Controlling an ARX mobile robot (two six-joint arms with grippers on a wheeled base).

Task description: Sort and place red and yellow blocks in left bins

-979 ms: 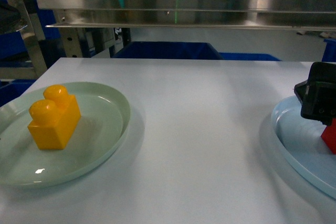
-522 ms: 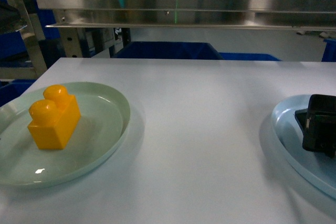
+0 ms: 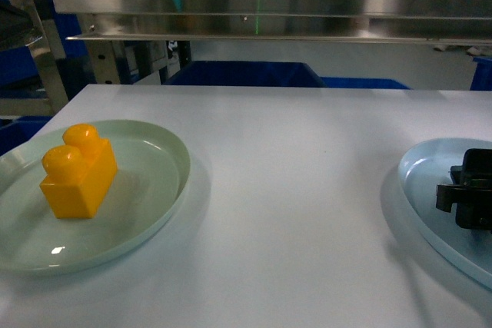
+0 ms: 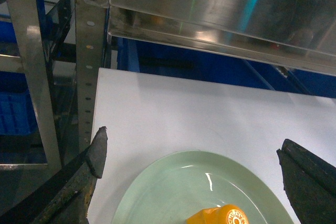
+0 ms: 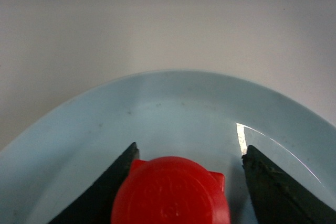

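The right gripper is holding its fingers spread apart on either side of the red block, which is sitting in the pale blue plate at the worktop's right edge. The left gripper is hanging with its fingers wide open above the green plate by the left edge, where the yellow block is standing studs up.

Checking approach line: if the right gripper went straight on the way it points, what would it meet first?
Probably the red block, already between the open fingers of the right gripper; beyond it, the blue plate. Depth is uncertain.
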